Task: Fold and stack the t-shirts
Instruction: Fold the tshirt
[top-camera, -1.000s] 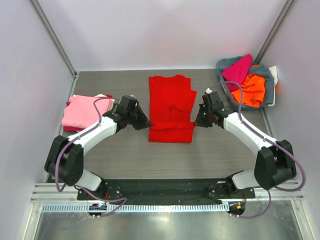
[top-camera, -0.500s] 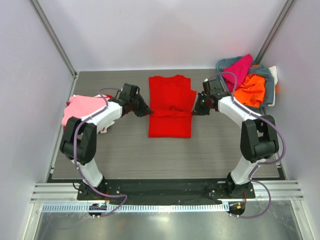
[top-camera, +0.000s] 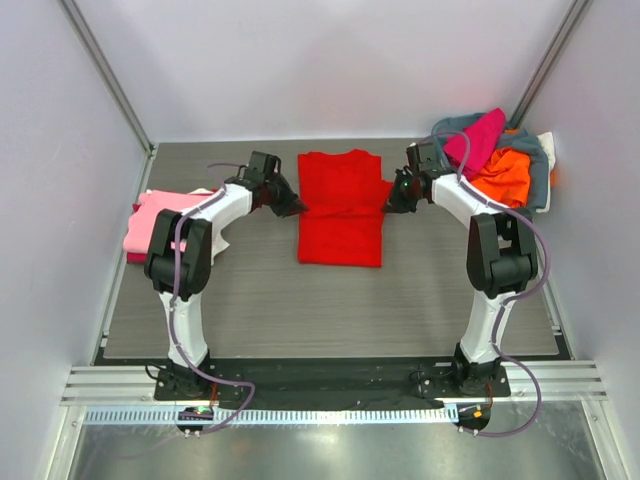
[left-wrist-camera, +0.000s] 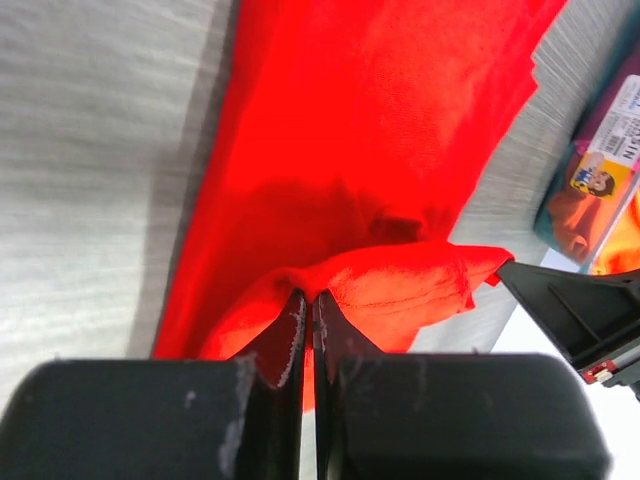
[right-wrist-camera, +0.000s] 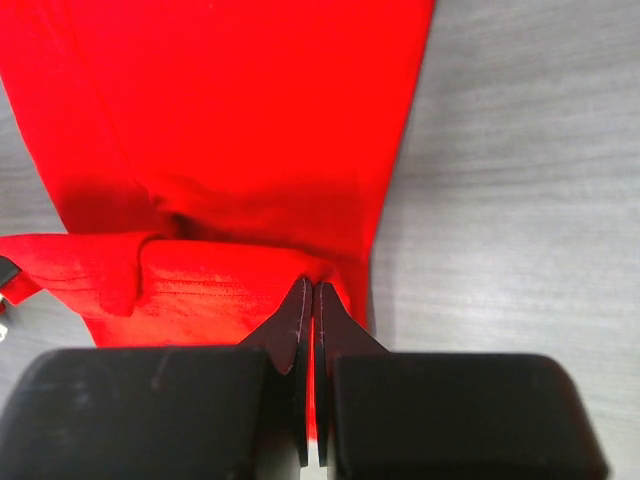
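A bright red t-shirt (top-camera: 340, 208) lies at the middle of the table, its lower part folded up over itself. My left gripper (top-camera: 298, 207) is shut on the folded hem at the shirt's left edge; the left wrist view shows red cloth (left-wrist-camera: 400, 290) pinched between the jaws. My right gripper (top-camera: 390, 207) is shut on the same hem at the right edge, with red cloth (right-wrist-camera: 210, 290) pinched in the right wrist view. A folded pink shirt (top-camera: 160, 222) lies at the left on a magenta one. Magenta (top-camera: 478, 135) and orange (top-camera: 500, 178) shirts sit in the basket.
The grey-blue basket (top-camera: 540, 170) stands at the back right corner with white cloth at its far side. Both arms reach far out over the table toward the back. Walls close in the table on three sides.
Both grippers have carried the shirt's lower hem away from me, toward the collar. The shirt's near edge now lies farther back and the red shape is shorter.
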